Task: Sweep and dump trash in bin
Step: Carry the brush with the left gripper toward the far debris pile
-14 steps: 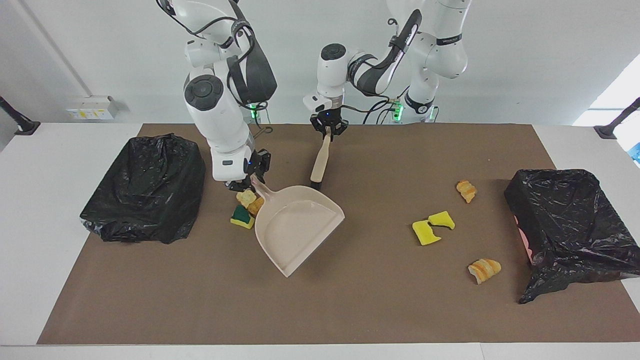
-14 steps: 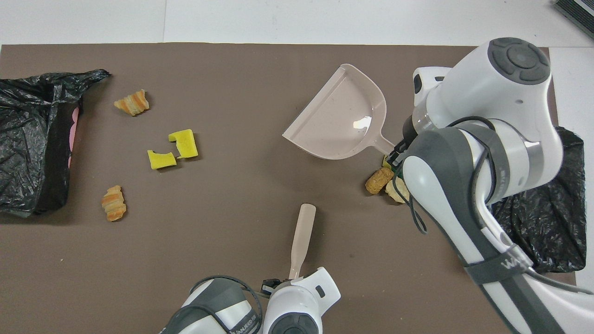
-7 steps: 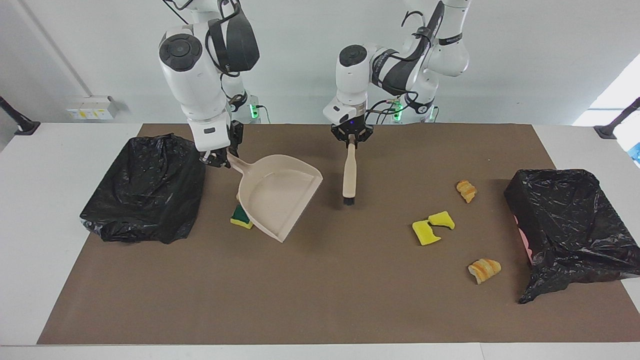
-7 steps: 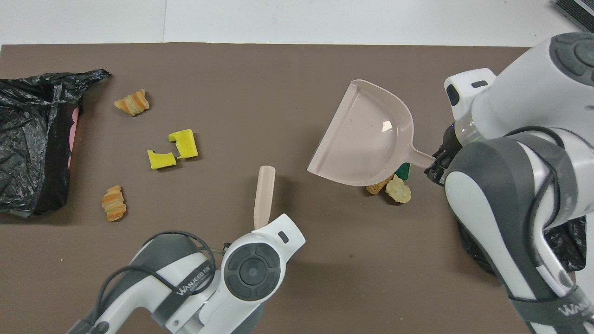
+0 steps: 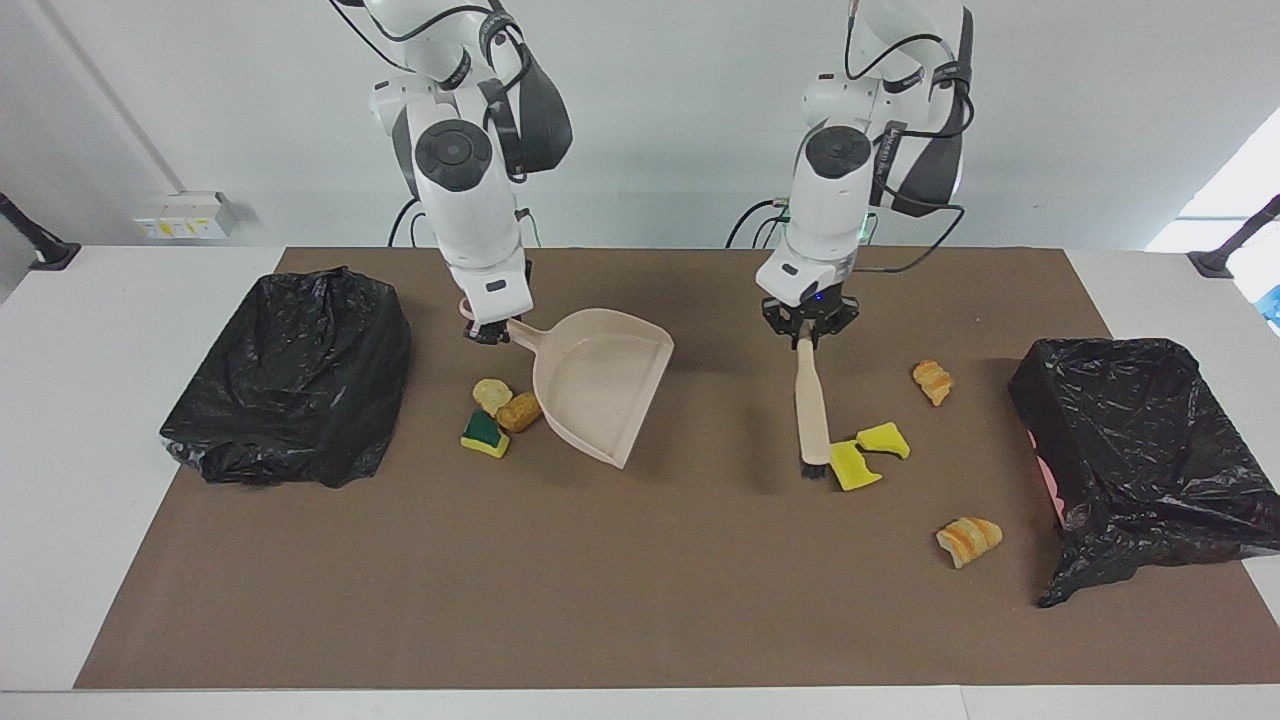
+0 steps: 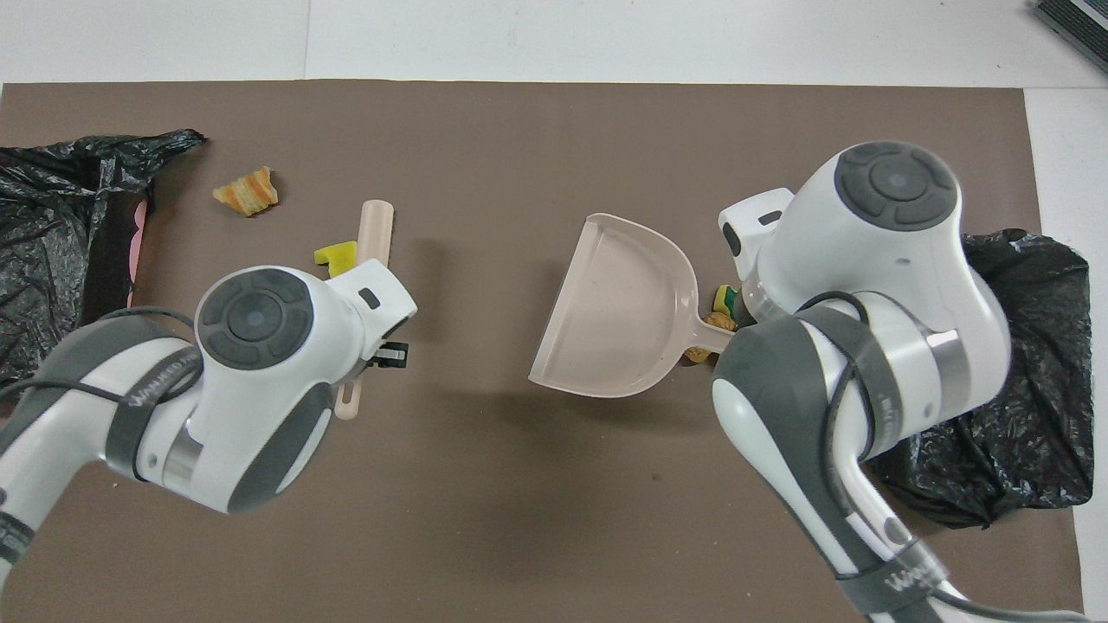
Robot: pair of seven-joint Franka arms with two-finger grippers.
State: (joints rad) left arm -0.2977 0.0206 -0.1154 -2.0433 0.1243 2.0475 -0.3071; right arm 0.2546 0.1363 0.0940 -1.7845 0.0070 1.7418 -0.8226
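My right gripper (image 5: 490,330) is shut on the handle of the beige dustpan (image 5: 600,385), which hangs tilted over the mat with its open lip pointing toward the left arm's side. Beside its handle lies trash: two tan lumps (image 5: 505,402) and a green-topped sponge piece (image 5: 484,432). My left gripper (image 5: 805,335) is shut on the brush (image 5: 811,410), whose black bristles stand right beside two yellow sponge chunks (image 5: 866,453). Two bread-like lumps (image 5: 932,381) (image 5: 968,540) lie nearby. In the overhead view the arms hide both grippers; the dustpan (image 6: 615,316) and the brush head (image 6: 375,229) show.
One black-bagged bin (image 5: 290,375) stands at the right arm's end of the brown mat, another black-bagged bin (image 5: 1140,450) at the left arm's end. The mat (image 5: 640,600) lies on a white table.
My left arm has carried the brush toward its own end of the table, up to the yellow sponge chunks. My right arm shifted the dustpan.
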